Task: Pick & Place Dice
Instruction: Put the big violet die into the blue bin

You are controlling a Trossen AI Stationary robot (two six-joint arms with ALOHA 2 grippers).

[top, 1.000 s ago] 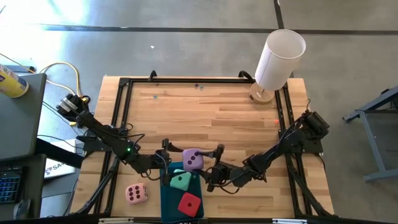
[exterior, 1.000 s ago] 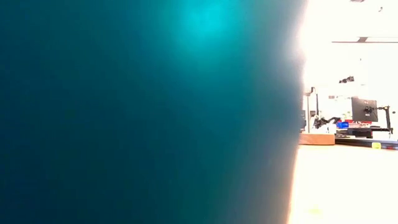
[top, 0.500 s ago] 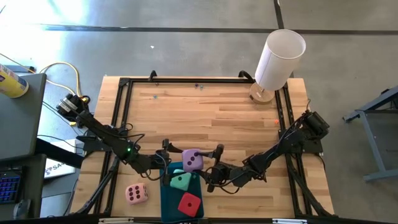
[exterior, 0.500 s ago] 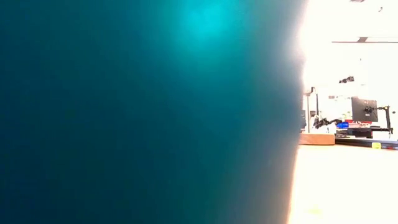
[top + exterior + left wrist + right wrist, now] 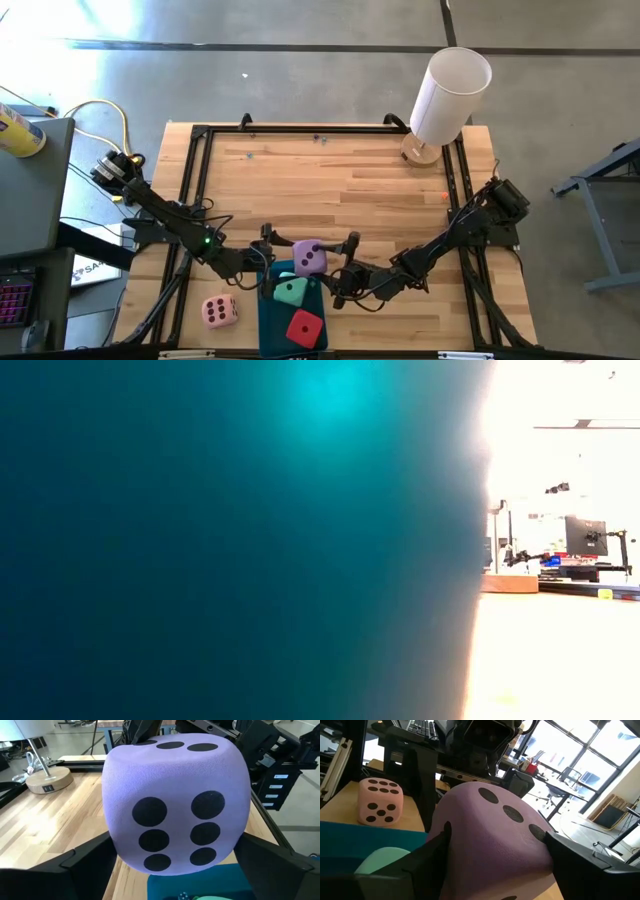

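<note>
the lilac purple soft foam die (image 5: pixel 309 258), likely light and squashy, sits between left tool (image 5: pixel 266 262) and right tool (image 5: pixel 346 262), each gripping opposite flat faces at the teal tray's (image 5: pixel 268 318) far end.

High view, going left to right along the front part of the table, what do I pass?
pink die → left gripper → purple die → right gripper
</note>
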